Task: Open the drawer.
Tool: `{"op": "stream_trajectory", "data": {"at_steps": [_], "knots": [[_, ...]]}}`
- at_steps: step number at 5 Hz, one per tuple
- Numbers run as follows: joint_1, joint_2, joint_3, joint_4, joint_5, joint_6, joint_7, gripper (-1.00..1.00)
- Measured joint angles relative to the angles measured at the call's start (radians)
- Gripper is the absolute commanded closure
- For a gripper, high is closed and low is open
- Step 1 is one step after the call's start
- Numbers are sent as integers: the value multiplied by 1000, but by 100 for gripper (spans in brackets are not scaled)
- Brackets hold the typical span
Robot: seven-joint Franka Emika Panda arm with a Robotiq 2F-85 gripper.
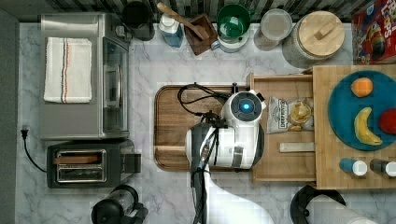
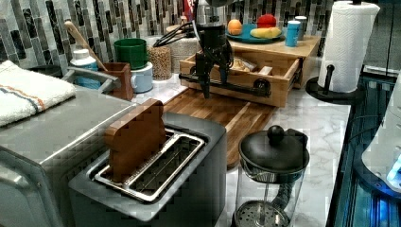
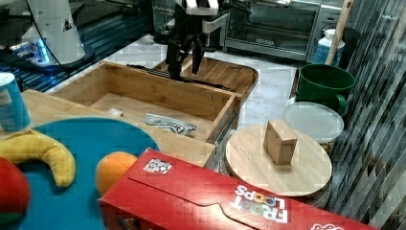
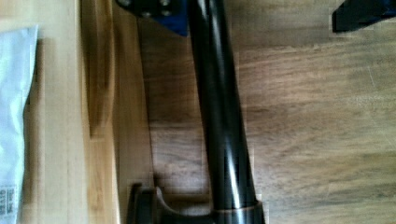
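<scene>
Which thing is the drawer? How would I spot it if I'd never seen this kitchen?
Find the big wooden block holding the blue plate of fruit. The drawer slides out from under it, pulled open over the darker brown tray. It is the pale wooden box with a chip bag inside and a long black bar handle across its front.

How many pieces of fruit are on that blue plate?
3: an orange at the top view's top, a banana in the middle, a red fruit at the right edge.
</scene>
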Motion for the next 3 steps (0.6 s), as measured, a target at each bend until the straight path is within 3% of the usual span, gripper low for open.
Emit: {"op": "stream_trajectory", "data": {"at_steps": [3], "knots": [[-1, 9, 7, 10, 4, -1, 2, -100]]}}
